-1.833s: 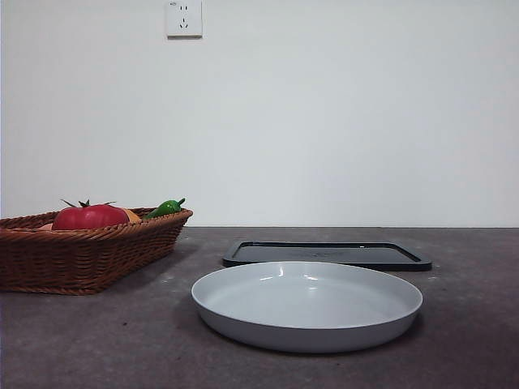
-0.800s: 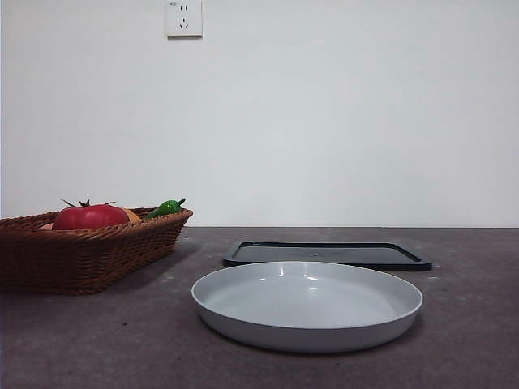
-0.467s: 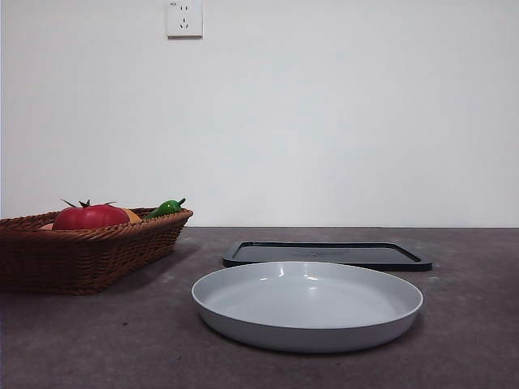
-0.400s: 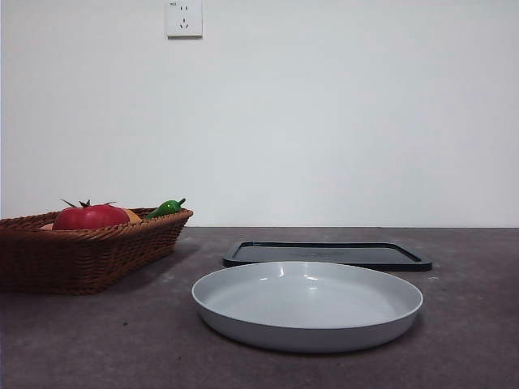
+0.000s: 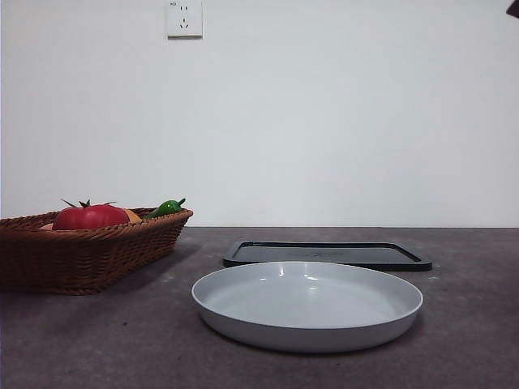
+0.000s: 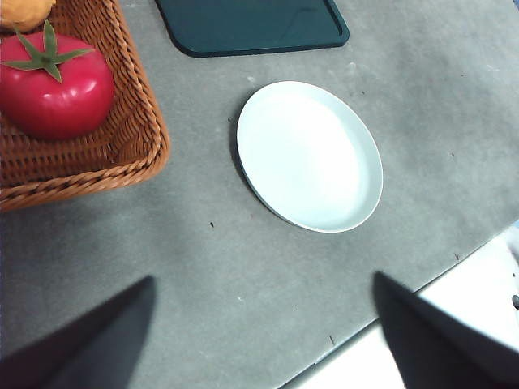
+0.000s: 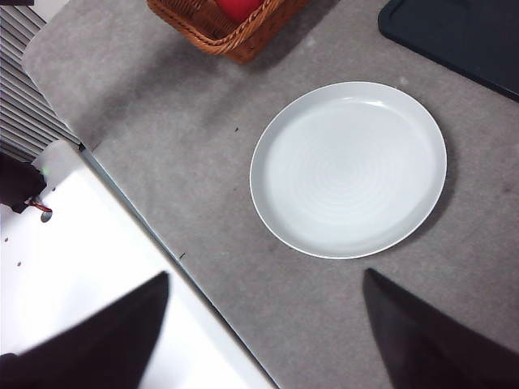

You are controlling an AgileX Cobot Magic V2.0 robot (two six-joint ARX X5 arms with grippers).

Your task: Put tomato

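- Tomato (image 5: pixel 90 217): lies in the wicker basket (image 5: pixel 89 255) at the table's left side as the front view shows it; red and glossy, its green stem points up; nothing touches it except the basket; the left wrist view shows it against the basket's near wall.
- Orange fruit (image 5: pixel 132 215): sits just behind the tomato in the same basket; only a sliver shows.
- Green pepper (image 5: pixel 165 208): rests at the basket's far end, poking above the rim.
- White plate (image 5: pixel 306 304): lies flat on the grey table (image 5: pixel 97 340), bare; well apart from the basket.
- Black tray (image 5: pixel 327 254): lies flat just behind the plate; nothing on it.
- Left gripper (image 6: pixel 259 340): hangs high above the table between basket and plate; jaws spread wide; holds nothing.
- Right gripper (image 7: pixel 263 336): hangs high above the table's near edge, close to the plate; jaws spread wide; holds nothing.
- Front view: a small dark tip shows at the top right corner; which arm it belongs to is not clear.
- Wall socket (image 5: pixel 184 18): fixed on the white wall above the basket.
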